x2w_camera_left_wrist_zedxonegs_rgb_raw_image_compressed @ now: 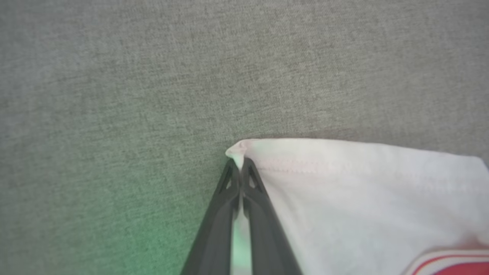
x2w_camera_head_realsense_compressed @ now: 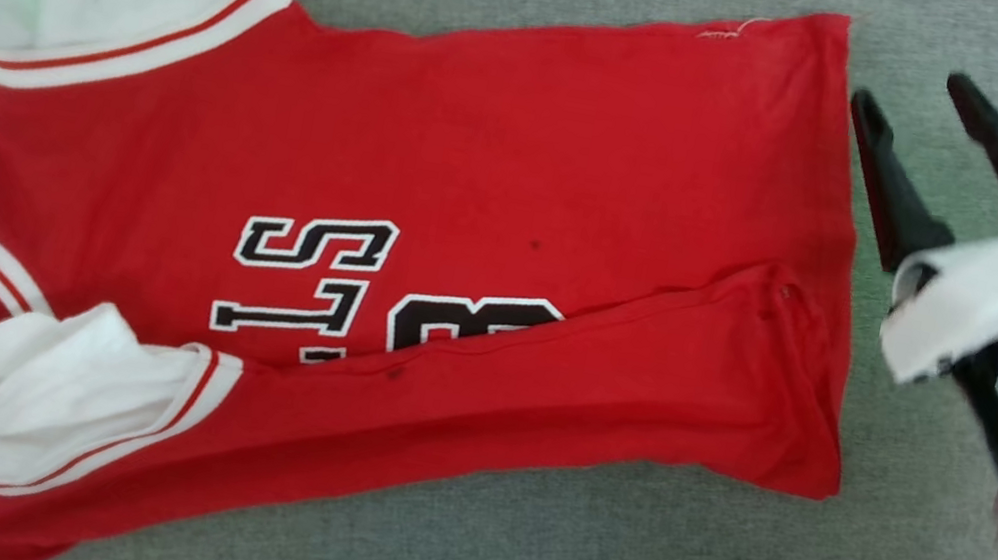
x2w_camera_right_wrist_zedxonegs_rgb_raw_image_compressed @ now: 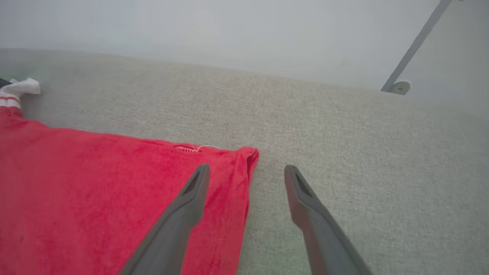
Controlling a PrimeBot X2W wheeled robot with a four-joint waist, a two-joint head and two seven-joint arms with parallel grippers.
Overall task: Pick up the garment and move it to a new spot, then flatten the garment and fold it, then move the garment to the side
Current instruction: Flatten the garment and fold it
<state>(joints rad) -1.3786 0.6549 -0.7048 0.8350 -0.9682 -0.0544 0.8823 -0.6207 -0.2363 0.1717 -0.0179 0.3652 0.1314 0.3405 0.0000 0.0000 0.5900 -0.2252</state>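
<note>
Head view: garment lies lengthwise left-right, bottom edge pointing right.

garment: red, white sleeves, black white-edged lettering | surface: grey weave

Bright, even light, faint shadows. A green glow tints the grey woven fabric surface in the left wrist view; the pale right wrist housing looks smeared, perhaps motion-blurred.

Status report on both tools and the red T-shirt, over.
Left tool shut on white sleeve of red T-shirt. Right tool open at hem corner, holding nothing. Shirt spread on grey cloth surface, one side folded in. No obstacle seen.
</note>
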